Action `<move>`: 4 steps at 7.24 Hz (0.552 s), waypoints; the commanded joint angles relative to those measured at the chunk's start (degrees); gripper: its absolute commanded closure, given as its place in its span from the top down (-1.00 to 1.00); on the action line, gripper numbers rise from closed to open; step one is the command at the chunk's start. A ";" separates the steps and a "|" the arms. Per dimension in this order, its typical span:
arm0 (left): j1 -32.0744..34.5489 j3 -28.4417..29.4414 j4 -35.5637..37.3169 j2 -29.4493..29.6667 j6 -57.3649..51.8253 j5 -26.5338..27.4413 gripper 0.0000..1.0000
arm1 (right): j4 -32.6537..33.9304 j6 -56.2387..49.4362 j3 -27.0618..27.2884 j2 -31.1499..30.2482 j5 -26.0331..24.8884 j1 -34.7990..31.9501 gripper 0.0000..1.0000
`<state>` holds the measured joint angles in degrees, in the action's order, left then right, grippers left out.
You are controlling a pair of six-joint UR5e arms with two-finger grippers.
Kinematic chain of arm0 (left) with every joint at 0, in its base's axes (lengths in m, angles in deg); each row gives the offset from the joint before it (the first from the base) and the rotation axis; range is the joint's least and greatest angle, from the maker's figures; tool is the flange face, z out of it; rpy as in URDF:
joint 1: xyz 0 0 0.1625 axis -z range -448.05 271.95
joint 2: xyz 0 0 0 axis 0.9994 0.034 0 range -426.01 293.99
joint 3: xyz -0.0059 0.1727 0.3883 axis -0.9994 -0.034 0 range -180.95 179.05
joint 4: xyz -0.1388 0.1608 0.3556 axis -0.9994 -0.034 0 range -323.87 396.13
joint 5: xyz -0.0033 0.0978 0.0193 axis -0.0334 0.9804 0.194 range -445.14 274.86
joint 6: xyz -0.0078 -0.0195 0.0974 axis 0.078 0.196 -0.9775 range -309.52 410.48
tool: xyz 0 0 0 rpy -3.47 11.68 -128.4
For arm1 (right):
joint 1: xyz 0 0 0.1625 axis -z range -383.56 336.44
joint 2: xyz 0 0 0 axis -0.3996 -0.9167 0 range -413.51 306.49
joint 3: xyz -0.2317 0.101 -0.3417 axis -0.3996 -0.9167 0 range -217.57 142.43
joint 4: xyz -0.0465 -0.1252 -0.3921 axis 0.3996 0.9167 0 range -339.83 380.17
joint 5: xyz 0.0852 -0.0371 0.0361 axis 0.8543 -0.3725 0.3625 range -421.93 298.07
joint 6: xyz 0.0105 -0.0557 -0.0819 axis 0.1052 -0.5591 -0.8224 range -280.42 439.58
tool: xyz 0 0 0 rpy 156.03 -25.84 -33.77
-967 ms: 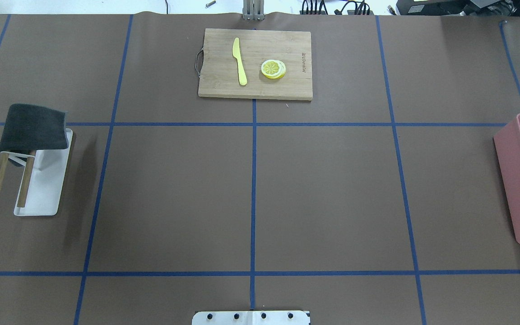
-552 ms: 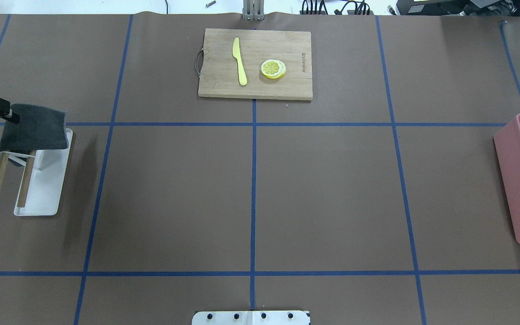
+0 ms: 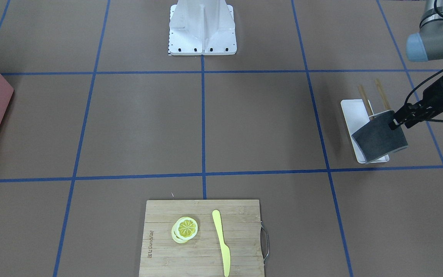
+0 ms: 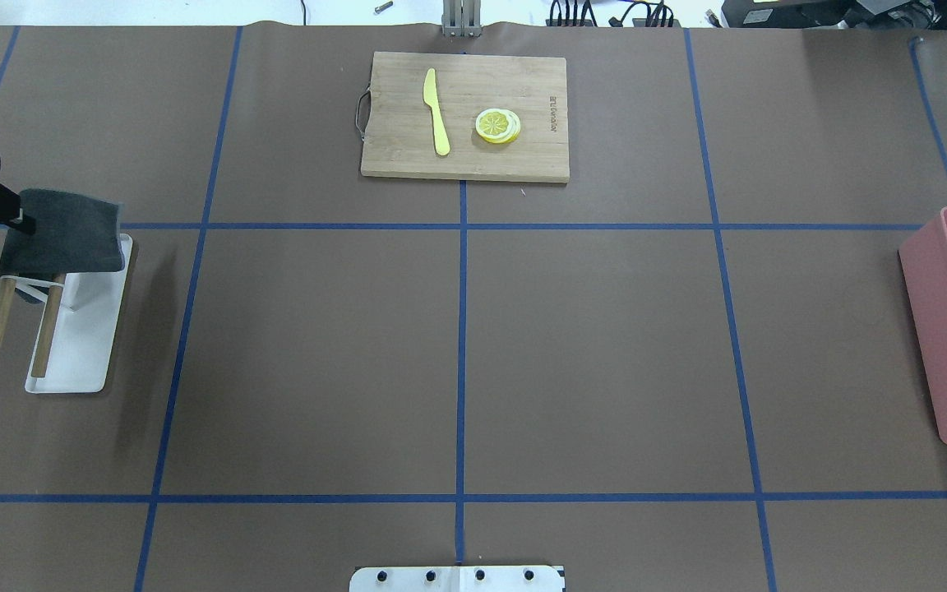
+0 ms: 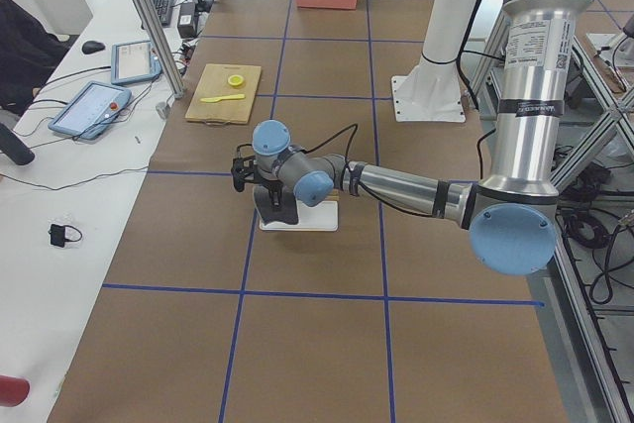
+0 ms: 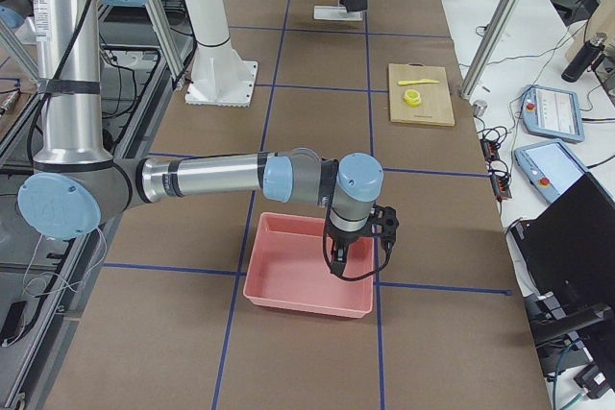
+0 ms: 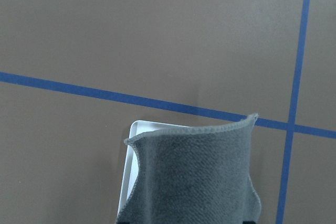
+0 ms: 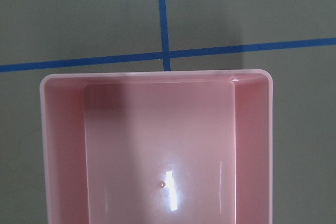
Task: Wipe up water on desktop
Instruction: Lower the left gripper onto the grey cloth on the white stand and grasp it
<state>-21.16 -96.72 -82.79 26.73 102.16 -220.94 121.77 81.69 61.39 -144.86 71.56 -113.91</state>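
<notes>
Left jaws at the hem of a dark grey cloth (image 4: 62, 234), which hangs directly ahead of them over a small rack with two wooden posts (image 4: 48, 329) and a white base (image 4: 83, 345). The wrist view shows the cloth's curled edge rising between the jaws, but the fingertips are cut off, so it cannot be told whether they have pinched the fabric or merely straddle it. The surface (image 4: 588, 353), brown paper gridded with blue tape, lies below the jaws and extends well away from them. No water can be made out on it in any view. The right jaws hang over a pink bin (image 8: 157, 150) directly beneath them, and they are open.

Likely hazards: the bite appears shallow, at the hem only, so the cloth may slip free on lifting. A sideways pull instead of an upward one could snag the fabric on the rack's bar and drag or tip the light rack. With no puddle discernible, the wipe may also miss its target.

Compared with one second ago, when only a tip of the left arm showed at the overhead view's edge, clear of the cloth, the jaws now sit against its hem. Cloth and rack have not shifted.
</notes>
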 commanded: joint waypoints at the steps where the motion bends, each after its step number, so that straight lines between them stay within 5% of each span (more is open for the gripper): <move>1: -0.10 0.66 0.00 0.42 -0.18 0.00 0.18 | 0.00 0.00 0.09 0.03 0.01 0.00 1.00; 2: -0.10 1.01 0.00 0.68 -0.18 -0.08 -0.08 | 0.00 0.00 0.18 0.03 0.01 0.00 1.00; 4: -0.10 0.93 0.00 1.21 -0.09 -0.43 -0.95 | 0.00 0.00 0.44 0.12 0.71 0.00 1.00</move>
<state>-21.25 -95.75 -82.79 27.56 102.05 -221.12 121.78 81.69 61.69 -144.80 71.92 -113.91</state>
